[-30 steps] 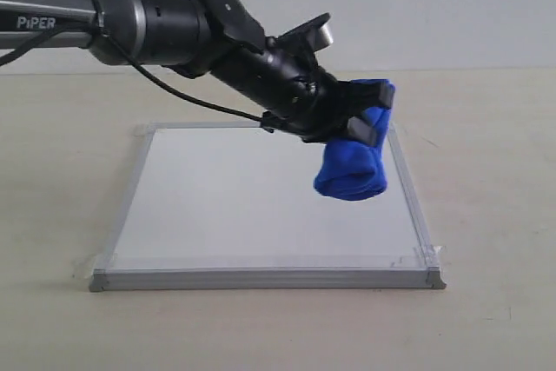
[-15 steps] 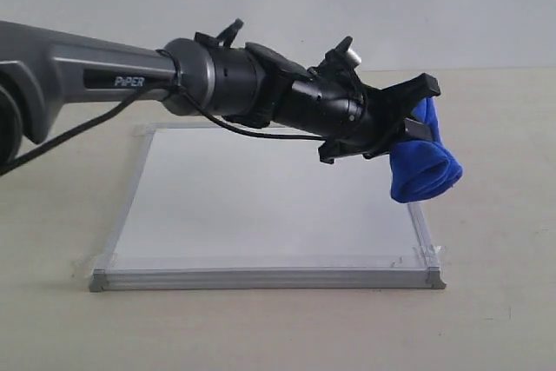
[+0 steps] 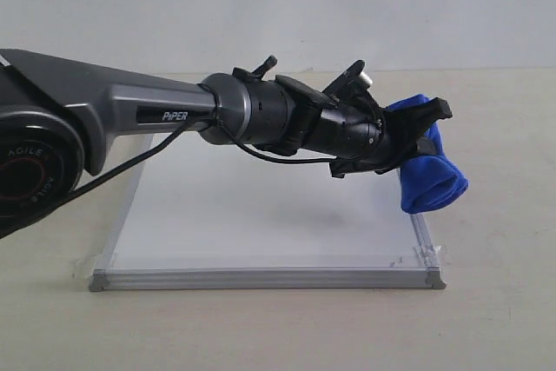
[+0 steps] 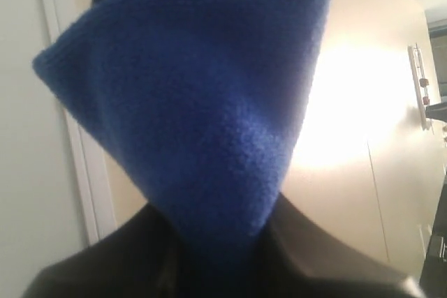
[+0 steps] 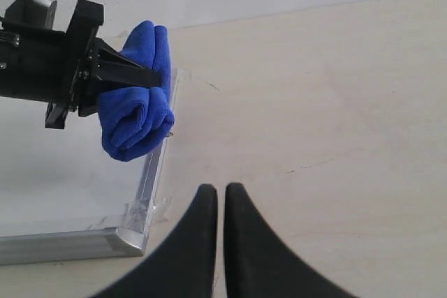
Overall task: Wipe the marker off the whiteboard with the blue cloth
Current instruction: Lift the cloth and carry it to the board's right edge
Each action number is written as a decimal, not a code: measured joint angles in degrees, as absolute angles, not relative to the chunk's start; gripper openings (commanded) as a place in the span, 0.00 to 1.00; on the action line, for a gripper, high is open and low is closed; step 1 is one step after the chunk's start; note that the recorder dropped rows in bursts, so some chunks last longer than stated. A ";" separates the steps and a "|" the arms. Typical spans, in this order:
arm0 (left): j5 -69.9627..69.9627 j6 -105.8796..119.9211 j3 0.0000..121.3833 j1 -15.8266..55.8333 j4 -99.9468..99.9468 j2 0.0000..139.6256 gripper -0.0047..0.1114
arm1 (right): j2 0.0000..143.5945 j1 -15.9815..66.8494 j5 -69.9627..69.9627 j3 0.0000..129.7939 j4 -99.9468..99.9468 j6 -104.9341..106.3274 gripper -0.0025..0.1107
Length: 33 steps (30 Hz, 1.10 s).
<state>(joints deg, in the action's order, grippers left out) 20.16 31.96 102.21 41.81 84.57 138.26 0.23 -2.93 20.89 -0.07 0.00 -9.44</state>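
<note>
My left gripper (image 3: 426, 128) is shut on the blue cloth (image 3: 431, 178), a rolled bundle hanging over the whiteboard's (image 3: 261, 215) right frame edge. In the left wrist view the blue cloth (image 4: 202, 102) fills the picture between the dark fingers. The right wrist view shows the blue cloth (image 5: 136, 113) held above the whiteboard's (image 5: 70, 172) right edge. My right gripper (image 5: 221, 193) is shut, empty, over the bare table to the right of the board's near corner. No marker line shows on the board.
The beige table (image 3: 495, 301) surrounds the board on all sides. Clear tape bits sit at the board's near corners (image 3: 430, 258). The left arm (image 3: 174, 119) stretches low across the board from the left.
The left arm has reached further right and lower, carrying the blue cloth from over the board's right part to its right frame edge.
</note>
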 measured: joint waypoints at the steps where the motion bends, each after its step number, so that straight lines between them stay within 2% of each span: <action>1: 19.94 31.96 102.21 41.90 84.57 138.39 0.08 | 0.23 -2.93 20.89 -0.07 0.00 -9.44 0.02; 18: 15.54 33.32 102.21 44.38 86.90 138.49 0.08 | 0.23 -2.93 20.89 -0.07 0.00 -9.44 0.02; 33: 17.38 33.85 105.52 44.38 89.54 143.09 0.08 | 0.23 -2.93 20.89 -0.07 0.00 -9.44 0.02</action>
